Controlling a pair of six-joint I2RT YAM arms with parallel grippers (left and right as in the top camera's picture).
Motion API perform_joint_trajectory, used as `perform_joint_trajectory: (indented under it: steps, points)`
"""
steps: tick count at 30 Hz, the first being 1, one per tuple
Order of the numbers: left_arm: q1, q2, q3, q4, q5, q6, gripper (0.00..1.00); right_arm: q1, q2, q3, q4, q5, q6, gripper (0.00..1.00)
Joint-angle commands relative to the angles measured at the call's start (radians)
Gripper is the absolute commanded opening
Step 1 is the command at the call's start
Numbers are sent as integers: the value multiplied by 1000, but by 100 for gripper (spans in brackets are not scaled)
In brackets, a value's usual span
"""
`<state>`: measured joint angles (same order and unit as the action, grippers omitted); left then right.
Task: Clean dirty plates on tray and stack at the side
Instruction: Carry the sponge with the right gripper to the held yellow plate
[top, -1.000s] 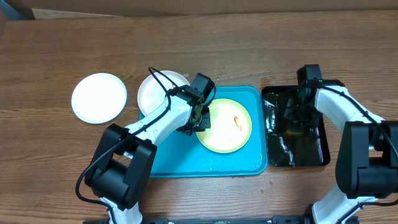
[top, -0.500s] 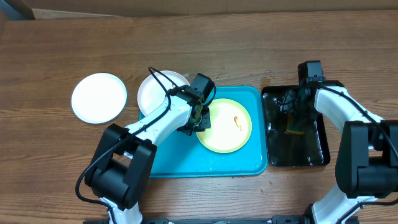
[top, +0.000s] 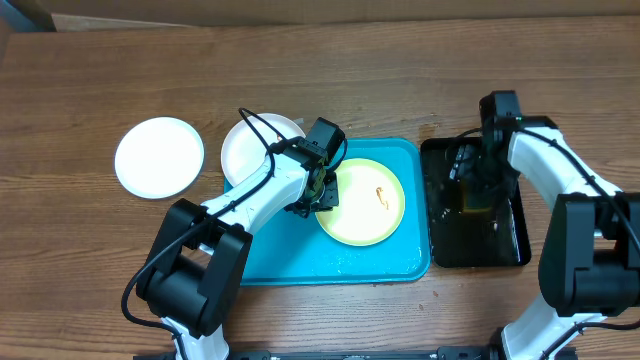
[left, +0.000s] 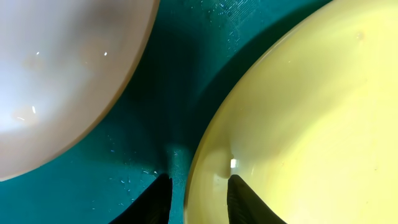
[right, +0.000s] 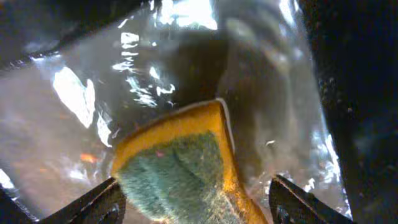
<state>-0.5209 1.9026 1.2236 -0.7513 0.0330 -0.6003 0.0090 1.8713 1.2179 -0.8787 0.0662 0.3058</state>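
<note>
Count: 3 plates (1 pale yellow, 2 white), 2 trays, 1 sponge, 2 claws.

Nearest: turquoise tray lies flat on the table, with water droplets on its floor. 1 pale yellow plate lies inside it, in the right half, and carries 1 small orange smear.

Left claw sits at that plate's left rim. 1 finger is over the tray, 1 finger is over the plate, and the rim runs between them. A thin strip of tray shows between the outer finger and the rim. Cannot tell whether the rim is pinched or free.

Same depth, right side: black tray, wet and glossy, is just beside the turquoise tray. 1 yellow sponge with a green scouring face lies in it. Right claw is above the sponge, released, with its 2 fingers spread wide to either side and gripping nothing.

Farther: inner white plate overlaps the turquoise tray's far left corner, with a strip of tray between it and the pale yellow plate. Outer white plate lies alone on the table further left, apart from the inner one.
</note>
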Motion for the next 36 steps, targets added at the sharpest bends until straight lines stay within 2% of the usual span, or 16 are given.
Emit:
perform_joint_trajectory:
  steps: [1,10,12,15,17,20,22,24,25,27,32,33,34,36]
  points:
    - [3,7,-11,0,0,-5,32,2,3,29,-32,5,1,60]
    - [3,7,-11,-4,0,-5,32,2,3,-28,-19,4,1,60]
    - [3,7,-11,-4,0,-5,31,2,3,-34,-16,3,1,54]
    - [3,7,-11,-3,0,-5,32,2,3,-34,-17,3,1,35]
    - [3,7,-11,-3,0,-5,34,2,3,-34,-20,0,1,31]
    - [3,7,-11,-2,0,-5,39,2,3,-35,-32,-1,1,30]
    - [3,7,-11,2,0,-5,44,2,3,-35,-36,-1,1,21]
    - [3,7,-11,5,0,-5,46,2,3,-35,-40,-1,1,7]
    - [3,7,-11,5,0,-5,47,2,3,-35,-43,0,1,4]
    - [3,7,-11,5,0,-5,47,2,3,-35,-50,-2,2,4]
    - [3,7,-11,5,-11,-6,39,2,3,-35,-58,-26,2,4]
    - [3,7,-11,4,-11,-6,36,2,3,-35,-58,-26,2,4]
    - [3,7,-11,3,-11,-6,25,2,3,-35,-58,-26,2,4]
    - [3,7,-11,3,-12,-6,23,2,3,-35,-53,-26,2,4]
